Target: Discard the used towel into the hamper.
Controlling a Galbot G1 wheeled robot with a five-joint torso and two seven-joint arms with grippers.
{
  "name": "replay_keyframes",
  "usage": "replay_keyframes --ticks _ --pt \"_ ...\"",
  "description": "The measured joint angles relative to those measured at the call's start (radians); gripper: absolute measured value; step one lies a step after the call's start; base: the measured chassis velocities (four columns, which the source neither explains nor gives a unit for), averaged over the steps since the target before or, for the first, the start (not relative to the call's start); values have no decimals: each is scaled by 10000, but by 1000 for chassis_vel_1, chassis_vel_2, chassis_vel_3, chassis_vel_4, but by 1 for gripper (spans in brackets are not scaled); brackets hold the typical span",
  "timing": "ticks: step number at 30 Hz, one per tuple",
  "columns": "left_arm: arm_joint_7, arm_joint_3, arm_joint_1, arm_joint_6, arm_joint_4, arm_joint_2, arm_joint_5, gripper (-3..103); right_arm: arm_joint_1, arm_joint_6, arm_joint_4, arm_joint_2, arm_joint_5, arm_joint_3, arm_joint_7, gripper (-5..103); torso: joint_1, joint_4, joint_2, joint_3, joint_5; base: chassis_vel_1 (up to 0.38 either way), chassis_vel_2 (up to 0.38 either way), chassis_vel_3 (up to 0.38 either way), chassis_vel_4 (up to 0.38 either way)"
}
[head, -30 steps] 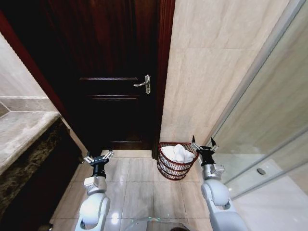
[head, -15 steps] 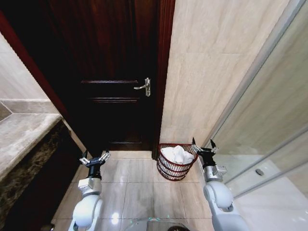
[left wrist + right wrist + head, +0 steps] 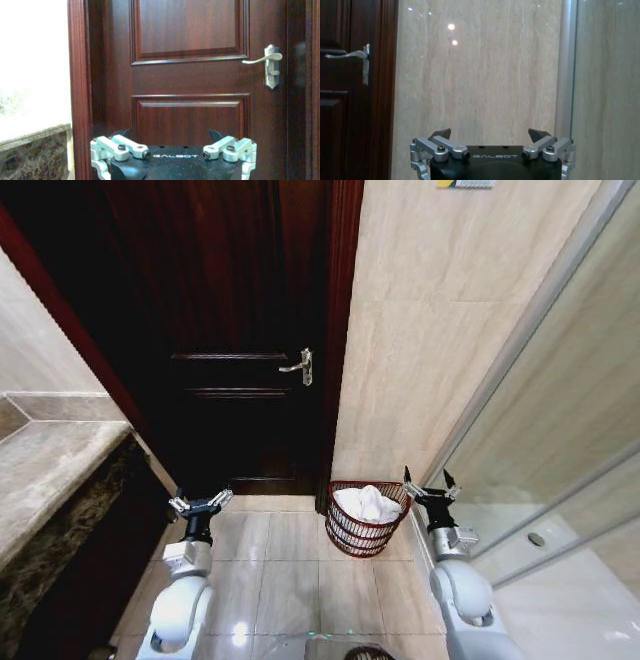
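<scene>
The hamper (image 3: 362, 539), a small round basket of dark red wire, stands on the floor tiles at the foot of the beige wall, just right of the door. A crumpled white towel (image 3: 365, 502) lies inside it. My right gripper (image 3: 430, 486) is held up just to the right of the hamper's rim, open and empty; the right wrist view shows that gripper (image 3: 490, 134) facing the beige wall. My left gripper (image 3: 200, 503) is open and empty too, well to the left of the hamper, and in the left wrist view it (image 3: 169, 134) faces the door.
A dark wooden door (image 3: 240, 330) with a metal handle (image 3: 300, 367) is shut straight ahead. A stone counter (image 3: 45, 475) juts in at the left. A glass shower partition (image 3: 560, 470) runs along the right. Open floor tiles (image 3: 285, 565) lie between my arms.
The whole picture has shifted a little, so the camera moved. My left arm has drifted slightly left. Both grippers stay open, and the towel stays in the hamper.
</scene>
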Motion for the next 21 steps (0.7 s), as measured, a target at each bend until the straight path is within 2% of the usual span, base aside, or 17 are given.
replay_keyframes --ticks 21 --pt "-89 -175 52 151 -145 27 -40 100 219 -145 -113 -151 17 -166 -49 100 483 0 1071 590 0 0 0 0 0"
